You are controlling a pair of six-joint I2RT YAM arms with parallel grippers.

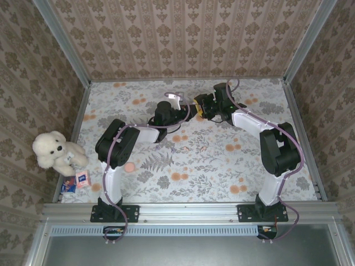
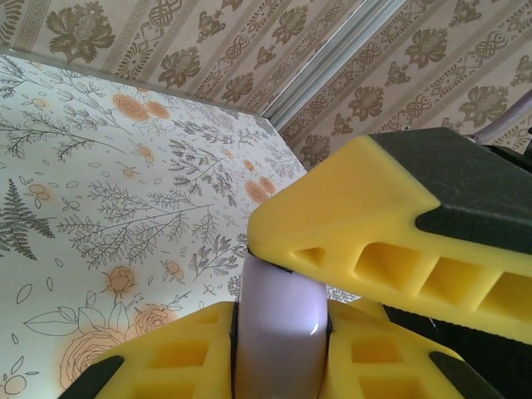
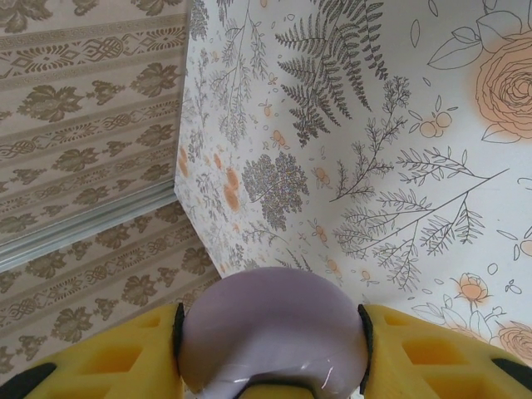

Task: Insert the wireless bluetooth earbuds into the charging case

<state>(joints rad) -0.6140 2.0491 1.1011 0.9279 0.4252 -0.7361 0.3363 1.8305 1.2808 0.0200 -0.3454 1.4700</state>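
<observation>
Lilac charging case (image 3: pixel 274 307) clasped in right hand (image 3: pixel 270 326); left hand (image 2: pixel 280 320) clenched on the same case (image 2: pixel 278 291).

Overhead view looks down from behind; wrist views, close-up, share the floral table (image 1: pixel 194 160).

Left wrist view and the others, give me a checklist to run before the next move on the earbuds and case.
1. Left end effector grips the lavender case: ok, pinched between both pads.
2. Right end effector grips the same rounded lavender case: ok.
3. Which piece is earbud, which is case: both are the one case.
4. Case open, sockets showing: cannot tell.
5. Clearance between the end effectors: not ok, another yellow finger crowds the case.
6. Plush toy out of the way: ok, at the left edge.
</observation>
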